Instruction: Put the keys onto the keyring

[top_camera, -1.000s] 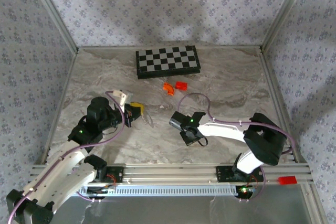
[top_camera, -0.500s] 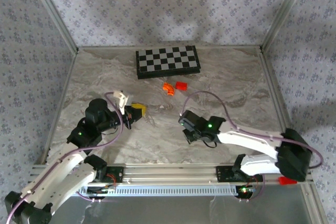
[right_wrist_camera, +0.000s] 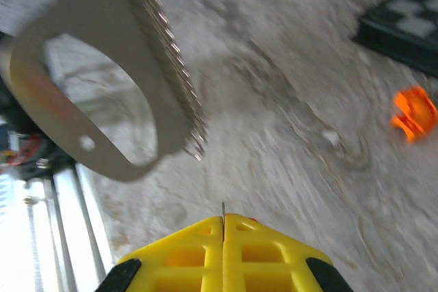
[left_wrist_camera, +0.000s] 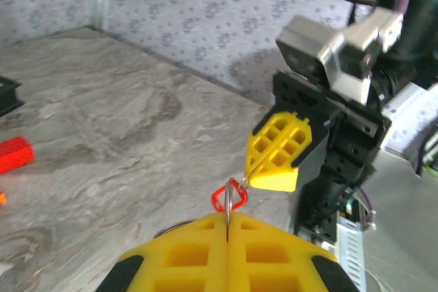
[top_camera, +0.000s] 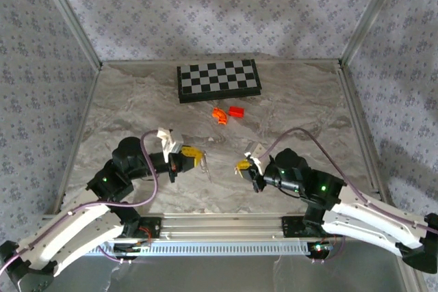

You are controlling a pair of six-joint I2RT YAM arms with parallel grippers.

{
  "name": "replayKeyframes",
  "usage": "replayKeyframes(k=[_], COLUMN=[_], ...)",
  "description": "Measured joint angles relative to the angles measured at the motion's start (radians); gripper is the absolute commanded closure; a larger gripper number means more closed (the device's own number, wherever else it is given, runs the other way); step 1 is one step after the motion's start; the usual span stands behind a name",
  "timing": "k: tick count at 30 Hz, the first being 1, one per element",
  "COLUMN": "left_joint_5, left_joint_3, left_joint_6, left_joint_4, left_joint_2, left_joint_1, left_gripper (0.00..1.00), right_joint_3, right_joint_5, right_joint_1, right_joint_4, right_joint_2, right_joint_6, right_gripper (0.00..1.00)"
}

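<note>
The left gripper (left_wrist_camera: 226,220) has its yellow fingers pressed tight together. A thin metal sliver stands up out of the seam and is part of the keyring, so I judge the keyring is pinched there, with the tiny red key beyond it at the right gripper's tips. The right gripper (left_wrist_camera: 252,176) faces it tip to tip, its fingers also clenched. From above the two sets of tips sit apart over the near part of the marbled worktop (top_camera: 308,107), so the key belongs to the right side.

In the right wrist view the keyring (right_wrist_camera: 174,94) shows large and blurred. It is a pale beige loop edged with beaded chain, up and to the left of the shut right fingers. The left gripper holds it, and the right fingers have the key in their seam.

The coming move turns on that offset. The key's long axis runs out from the right fingers toward the left arm. The ring's opening is off that line, so one arm has to bring the loop and the red head into line before threading. The right arm is nearer the key.
</note>
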Motion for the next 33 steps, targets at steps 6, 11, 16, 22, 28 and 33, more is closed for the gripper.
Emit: replayKeyframes(k=[6, 11, 16, 22, 28, 33], left_joint_5=[0.007, 0.023, 0.019, 0.018, 0.019, 0.019], left_joint_3=[0.054, 0.096, 0.105, 0.132, 0.135, 0.135], left_joint_6=[0.076, 0.122, 0.159, 0.184, 0.200, 0.207], left_joint_4=[0.001, -0.005, -0.019, -0.035, -0.041, -0.043], left_joint_2=[0.020, 0.066, 0.080, 0.109, 0.121, 0.125], left_joint_1=[-0.092, -0.130, -0.153, -0.162, -0.166, -0.166], left_gripper=[1.00, 1.00, 1.00, 1.00, 1.00, 1.00], right_joint_3=[0.018, 0.087, 0.201, 0.276, 0.327, 0.349], right_joint_5=[-0.146, -0.227, -0.245, -0.245, -0.230, -0.213], right_joint_1=[0.000, -0.001, -0.001, -0.001, 0.007, 0.027], right_joint_4=[0.031, 0.016, -0.065, -0.153, -0.216, -0.234], right_joint_2=[-0.045, -0.039, 0.021, 0.081, 0.120, 0.130], right_joint_6=[-0.077, -0.116, -0.139, -0.143, -0.142, -0.137], right_gripper=[1.00, 1.00, 1.00, 1.00, 1.00, 1.00])
